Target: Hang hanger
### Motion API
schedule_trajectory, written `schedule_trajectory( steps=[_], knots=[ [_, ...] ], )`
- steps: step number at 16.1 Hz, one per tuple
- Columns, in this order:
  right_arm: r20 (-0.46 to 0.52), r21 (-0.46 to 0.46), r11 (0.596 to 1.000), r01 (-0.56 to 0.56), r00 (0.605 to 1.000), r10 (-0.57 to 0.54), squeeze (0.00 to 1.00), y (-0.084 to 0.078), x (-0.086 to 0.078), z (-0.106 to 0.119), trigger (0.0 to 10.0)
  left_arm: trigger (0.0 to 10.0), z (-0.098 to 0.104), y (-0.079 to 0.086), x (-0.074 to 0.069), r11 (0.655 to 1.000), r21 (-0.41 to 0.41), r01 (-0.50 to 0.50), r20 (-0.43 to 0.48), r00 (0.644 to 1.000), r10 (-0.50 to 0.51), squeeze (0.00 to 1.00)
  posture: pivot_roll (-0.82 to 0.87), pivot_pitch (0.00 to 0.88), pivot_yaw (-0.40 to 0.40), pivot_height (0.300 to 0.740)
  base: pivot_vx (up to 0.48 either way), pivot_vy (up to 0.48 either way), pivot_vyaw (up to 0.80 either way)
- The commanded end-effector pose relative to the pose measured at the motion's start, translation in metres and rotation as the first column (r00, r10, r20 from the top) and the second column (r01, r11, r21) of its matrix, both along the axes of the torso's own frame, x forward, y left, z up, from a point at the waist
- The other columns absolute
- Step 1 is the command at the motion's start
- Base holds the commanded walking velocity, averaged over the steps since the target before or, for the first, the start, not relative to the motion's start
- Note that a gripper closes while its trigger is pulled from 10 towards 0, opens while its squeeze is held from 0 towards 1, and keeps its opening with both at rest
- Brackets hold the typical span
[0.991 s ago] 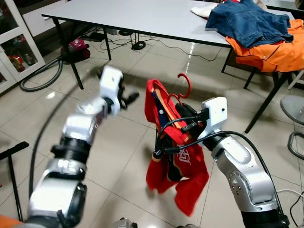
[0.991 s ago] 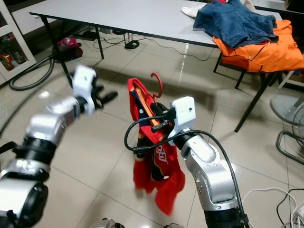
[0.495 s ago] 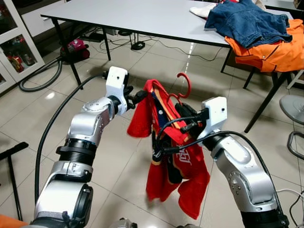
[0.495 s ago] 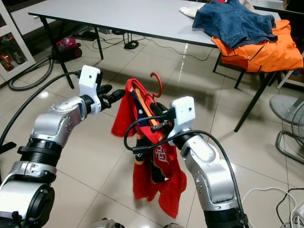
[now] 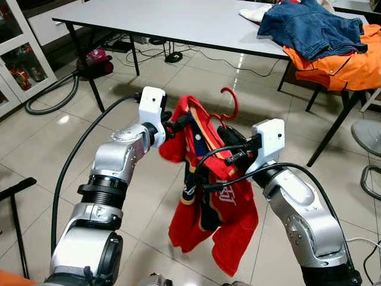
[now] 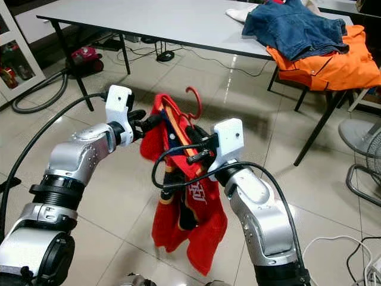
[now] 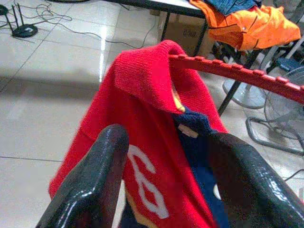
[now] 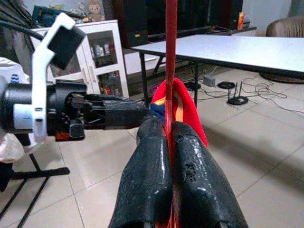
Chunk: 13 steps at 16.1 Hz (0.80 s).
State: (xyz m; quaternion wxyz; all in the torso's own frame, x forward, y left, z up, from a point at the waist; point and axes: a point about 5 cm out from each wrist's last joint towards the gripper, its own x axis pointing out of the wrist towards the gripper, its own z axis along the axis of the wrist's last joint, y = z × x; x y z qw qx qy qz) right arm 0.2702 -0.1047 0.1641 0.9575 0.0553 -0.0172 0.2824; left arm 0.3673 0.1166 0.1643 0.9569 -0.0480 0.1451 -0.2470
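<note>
Right wrist view has the right hand (image 8: 170, 142) clamped on the red plastic hanger (image 5: 229, 107), which carries a red jersey (image 5: 214, 202). Left hand (image 5: 175, 123) is open around its collar, probably straightening. Next: find a rail.

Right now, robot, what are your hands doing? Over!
Right gripper shut on red hanger. Left gripper open at red shirt collar. No rail seen; table ahead.

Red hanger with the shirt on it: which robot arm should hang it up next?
Probably the right. The right gripper is already clamped on the red hanger, while the left gripper is open at the red shirt.
</note>
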Motion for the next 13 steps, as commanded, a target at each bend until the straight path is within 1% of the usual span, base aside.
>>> schedule_trajectory(
  steps=[1, 4, 7, 10, 13],
  knots=[
    [0.074, 0.013, 1.0, -0.021, 0.997, 0.02, 0.0, 0.0037, -0.0018, 0.0162, 0.0, 10.0, 0.0051, -0.0006, 0.0, 1.0, -0.017, -0.002, 0.007, 1.0, 0.002, 0.0, -0.04, 0.012, 0.027, 0.74, 0.0, 0.0, 0.0],
    [0.061, 0.003, 1.0, -0.028, 0.998, 0.028, 0.0, 0.0047, -0.0031, 0.0126, 0.0, 10.0, 0.0094, -0.0026, 0.0003, 0.998, -0.063, 0.001, -0.003, 1.0, -0.001, 0.0, -0.04, 0.014, 0.026, 0.74, 0.0, 0.0, 0.0],
    [0.054, -0.002, 0.999, -0.033, 0.998, 0.034, 0.0, 0.0052, -0.0042, 0.0109, 0.0, 10.0, 0.0114, -0.0029, 0.0008, 0.996, -0.092, -0.004, -0.012, 1.0, 0.003, 0.0, -0.05, 0.014, 0.027, 0.74, 0.0, 0.0, 0.0],
    [0.053, -0.004, 0.999, -0.041, 0.998, 0.041, 0.0, 0.0058, -0.005, 0.0107, 0.0, 10.0, 0.0126, 0.0002, 0.0032, 0.996, -0.088, -0.022, -0.003, 1.0, 0.022, 0.0, -0.05, 0.014, 0.027, 0.74, 0.0, 0.0, 0.0],
    [0.058, 0.0, 0.998, -0.057, 0.997, 0.057, 0.0, 0.0083, -0.0065, 0.0126, 0.0, 10.0, 0.0111, -0.0043, 0.0036, 0.996, -0.087, -0.018, -0.007, 1.0, 0.018, 0.0, -0.05, 0.017, 0.027, 0.74, 0.0, 0.0, 0.0]
  ],
)
